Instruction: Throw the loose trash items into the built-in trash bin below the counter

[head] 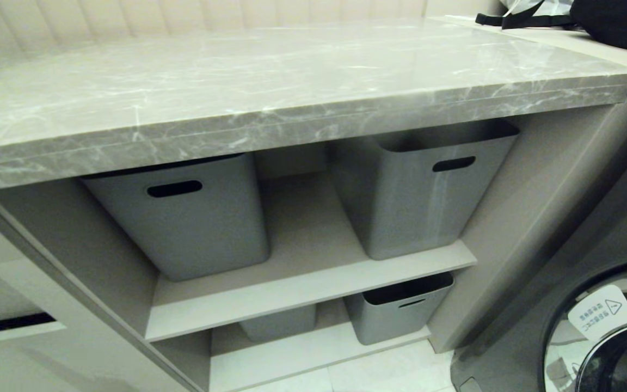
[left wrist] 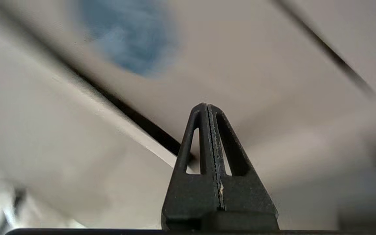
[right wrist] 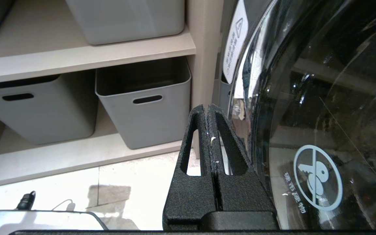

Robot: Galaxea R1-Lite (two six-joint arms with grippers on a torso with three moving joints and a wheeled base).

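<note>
Counter [head: 270, 76], head view: the marble top spanned the frame, and no loose trash showed on the part you could see. Beneath its front edge, open shelves carried grey tubs [head: 183, 218], two above and two below; these were storage, not the target. A washer [head: 607, 326] stood past the right end of the counter.

Bin [left wrist: 256, 65], left wrist view: its beige flap filled the picture, marked by a blurred blue icon [left wrist: 129, 36], with a dark seam running along the flap's edge. Your left gripper [left wrist: 209, 107] was pressed shut on nothing, tips aimed at the flap just beside that seam; closed tips probably served as a blunt pusher for tilting the flap.

Right gripper [right wrist: 209, 107], right wrist view: closed and empty, it hung low beside the washer door, clear of the work.

No bottle or wrapper appeared in any view.
</note>
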